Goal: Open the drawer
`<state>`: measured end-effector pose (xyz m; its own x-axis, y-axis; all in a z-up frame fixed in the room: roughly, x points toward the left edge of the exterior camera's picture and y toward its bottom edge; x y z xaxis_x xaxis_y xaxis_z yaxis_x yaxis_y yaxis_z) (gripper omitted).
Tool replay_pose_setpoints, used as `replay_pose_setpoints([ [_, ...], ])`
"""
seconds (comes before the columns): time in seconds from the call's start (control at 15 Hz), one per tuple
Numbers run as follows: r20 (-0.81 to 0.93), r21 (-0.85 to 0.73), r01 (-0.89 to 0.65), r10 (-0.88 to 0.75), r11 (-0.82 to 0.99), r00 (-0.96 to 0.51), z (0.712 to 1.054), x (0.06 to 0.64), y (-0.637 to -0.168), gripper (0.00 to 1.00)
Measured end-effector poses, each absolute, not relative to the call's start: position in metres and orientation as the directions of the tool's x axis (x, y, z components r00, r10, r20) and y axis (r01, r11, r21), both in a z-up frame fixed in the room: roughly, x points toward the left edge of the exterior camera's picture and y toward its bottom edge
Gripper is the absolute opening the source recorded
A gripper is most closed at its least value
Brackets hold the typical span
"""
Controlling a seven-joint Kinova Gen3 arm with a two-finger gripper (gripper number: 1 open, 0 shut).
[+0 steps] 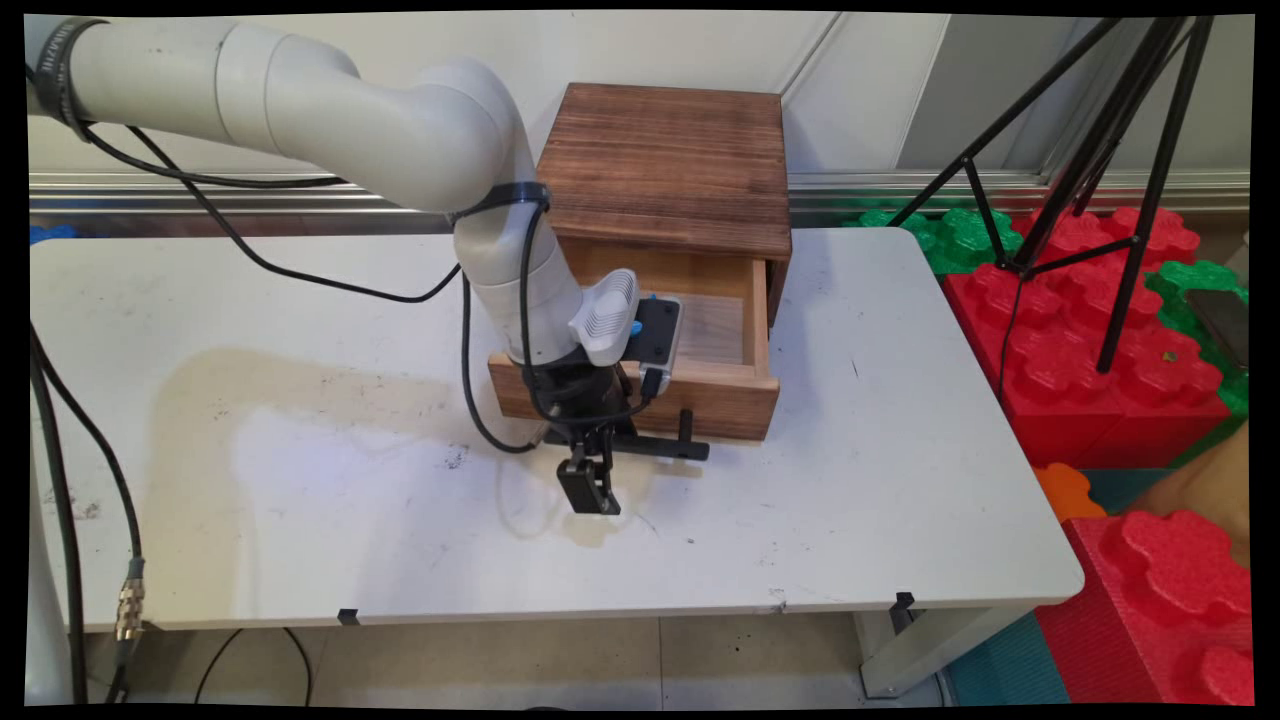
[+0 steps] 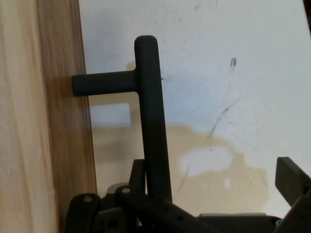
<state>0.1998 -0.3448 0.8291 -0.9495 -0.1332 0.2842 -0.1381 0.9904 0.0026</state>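
Note:
A dark wooden box (image 1: 670, 170) stands at the back of the white table (image 1: 300, 330), its drawer (image 1: 725, 400) pulled out toward the near side. What shows of the drawer's inside is bare. A black bar handle (image 1: 680, 447) (image 2: 151, 121) sticks out from the drawer front (image 2: 58, 121). My gripper (image 1: 590, 488) (image 2: 214, 174) points down at the table astride the handle's left part and is open. In the hand view the bar runs close along the left finger (image 2: 138, 171), while the right finger (image 2: 291, 177) stands well apart. Nothing is held.
Red foam blocks (image 1: 1090, 370) and green ones (image 1: 950, 235) are stacked beyond the table's right edge, with a black tripod (image 1: 1090, 190) standing on them. Black cables (image 1: 470, 350) hang from the arm over the table. A brownish stain (image 1: 230, 400) marks the tabletop.

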Motion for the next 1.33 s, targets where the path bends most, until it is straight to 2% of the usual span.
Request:
replay_pose_setpoints([
  [1.33, 0.299, 0.011, -0.136, -0.133, 0.991, -0.945, 0.83, 0.192, -0.309, 1.0],
])
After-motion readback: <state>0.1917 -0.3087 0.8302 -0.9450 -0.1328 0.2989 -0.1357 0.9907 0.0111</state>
